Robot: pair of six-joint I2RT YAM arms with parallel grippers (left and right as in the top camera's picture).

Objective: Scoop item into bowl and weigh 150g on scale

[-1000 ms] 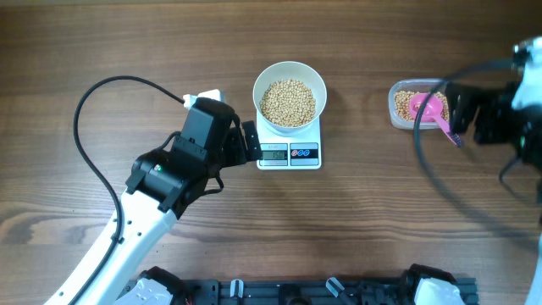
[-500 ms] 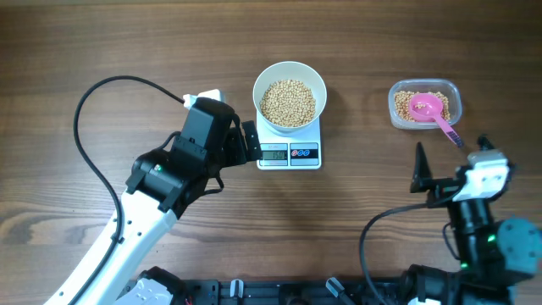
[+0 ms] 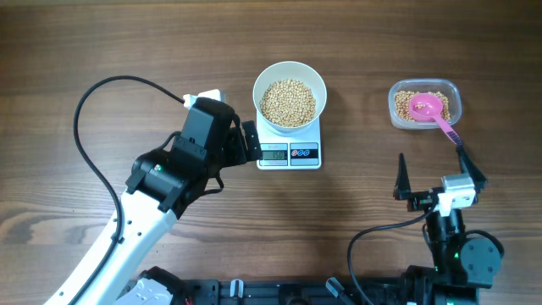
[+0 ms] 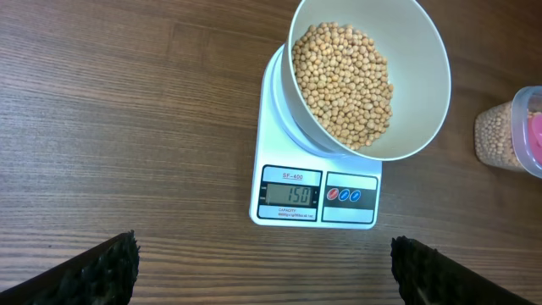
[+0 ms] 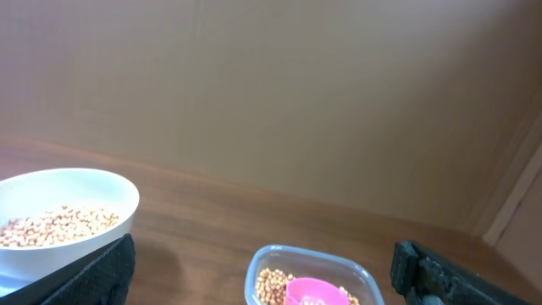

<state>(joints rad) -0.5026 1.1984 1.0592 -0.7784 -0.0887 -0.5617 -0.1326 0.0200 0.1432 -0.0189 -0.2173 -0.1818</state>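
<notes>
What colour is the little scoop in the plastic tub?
The scoop is bright pink, clearest in the overhead view.

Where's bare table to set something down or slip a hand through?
Free: the wood between scale and container, and the strip on the scale's display side. Crowded: the scale's left edge, where the left arm sits close, and in front of the container, where the right gripper hangs open.

The beans (image 3: 287, 102) are held in the bowl (image 3: 290, 69), which is set on the scale (image 3: 289, 154). A scoop (image 3: 430, 108) is laid in a bean-filled container (image 3: 392, 106), well apart to the scale's right.
</notes>
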